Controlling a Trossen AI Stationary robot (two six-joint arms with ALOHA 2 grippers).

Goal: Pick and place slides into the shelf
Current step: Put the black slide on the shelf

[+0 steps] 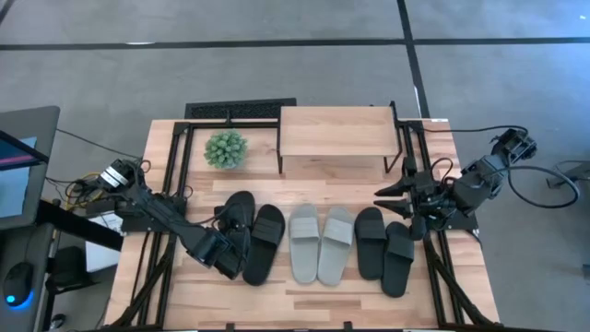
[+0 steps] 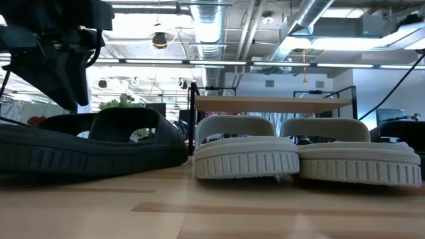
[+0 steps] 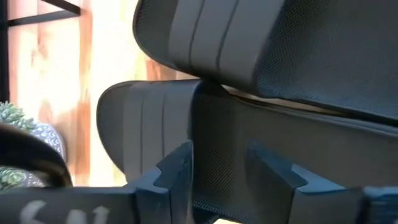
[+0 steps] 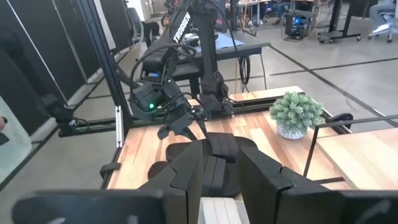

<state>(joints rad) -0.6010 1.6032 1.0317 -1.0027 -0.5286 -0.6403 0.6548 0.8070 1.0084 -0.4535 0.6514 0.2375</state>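
Note:
Six slides lie side by side on the table: a black pair [image 1: 251, 237] at the left, a grey pair [image 1: 319, 243] in the middle and a black pair [image 1: 383, 249] at the right, soles down. The shelf [image 1: 336, 132] stands behind them at the far edge. My left gripper [image 1: 229, 261] points down over the near end of the leftmost black slide [image 3: 205, 130], fingers apart above its footbed. My right gripper [image 1: 389, 200] hangs open and raised at the right, between the shelf and the right black pair, holding nothing. My left gripper stands with its two fingers [image 3: 177, 171] apart over the leftmost black slide's footbed [image 3: 221, 146], slanting down from the table's left. I cannot tell whether the fingers touch the slide. The slide lies flat on the table.
A small potted plant [image 1: 226, 148] stands left of the shelf. Black frame rails [image 1: 171, 184] run along both table sides. Bare wood lies in front of the slides toward the near edge [image 1: 304, 300].

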